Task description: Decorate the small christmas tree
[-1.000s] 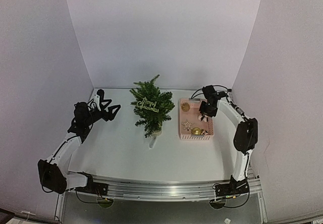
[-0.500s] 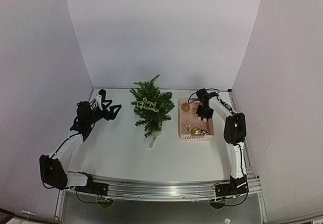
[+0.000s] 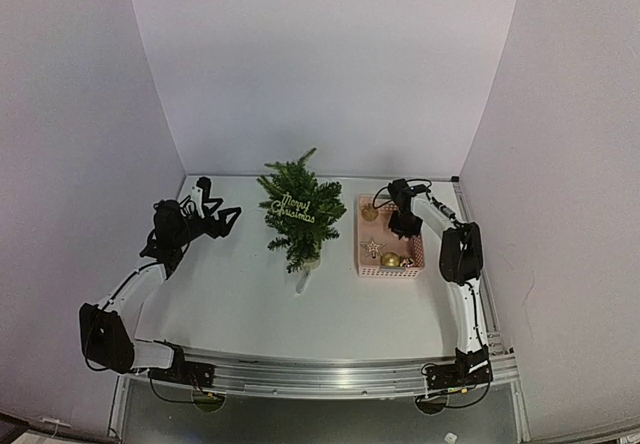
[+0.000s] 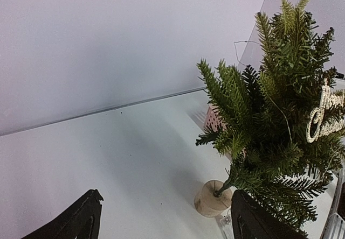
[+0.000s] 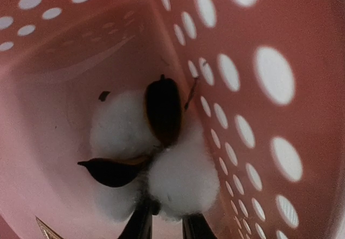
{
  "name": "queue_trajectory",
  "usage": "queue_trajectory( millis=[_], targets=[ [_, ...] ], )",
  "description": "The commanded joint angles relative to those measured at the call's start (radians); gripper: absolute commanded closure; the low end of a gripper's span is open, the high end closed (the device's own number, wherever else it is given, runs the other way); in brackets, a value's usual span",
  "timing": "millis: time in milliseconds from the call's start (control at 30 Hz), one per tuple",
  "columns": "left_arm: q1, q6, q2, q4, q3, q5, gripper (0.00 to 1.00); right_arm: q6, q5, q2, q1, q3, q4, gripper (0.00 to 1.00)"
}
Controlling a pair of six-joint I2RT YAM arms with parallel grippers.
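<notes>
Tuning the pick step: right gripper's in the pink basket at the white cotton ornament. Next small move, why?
Probably close the right gripper fully before any lift. Its tips flank the lower edge of the white cotton ornament, but a firm pinch isn't evident, and the pink basket wall stands right beside it, so a loose hold could get brushed off going up.

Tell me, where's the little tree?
In the top view the tree stands mid-table with the pink basket just right of it and the left pincer to its left.

Soft even light, fisheye edges, blurry close-up
</notes>
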State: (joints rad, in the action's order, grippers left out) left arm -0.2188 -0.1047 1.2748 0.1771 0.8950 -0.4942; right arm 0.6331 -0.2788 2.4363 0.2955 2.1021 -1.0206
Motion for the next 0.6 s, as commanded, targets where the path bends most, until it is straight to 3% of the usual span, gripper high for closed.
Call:
queue_trajectory(
  millis=[0, 100, 567],
  targets=[
    [0.008, 0.008, 0.002, 0.034, 0.045, 0.005, 0.17, -0.007, 0.002, 0.004, -0.005, -0.005, -0.011, 0.93],
    [0.007, 0.010, 0.000, 0.034, 0.043, 0.003, 0.17, -0.024, 0.001, -0.031, -0.005, -0.017, -0.012, 1.00],
    [0.007, 0.005, -0.025, 0.068, 0.025, -0.017, 0.17, -0.217, 0.097, -0.350, 0.003, -0.081, -0.014, 1.00]
  ],
)
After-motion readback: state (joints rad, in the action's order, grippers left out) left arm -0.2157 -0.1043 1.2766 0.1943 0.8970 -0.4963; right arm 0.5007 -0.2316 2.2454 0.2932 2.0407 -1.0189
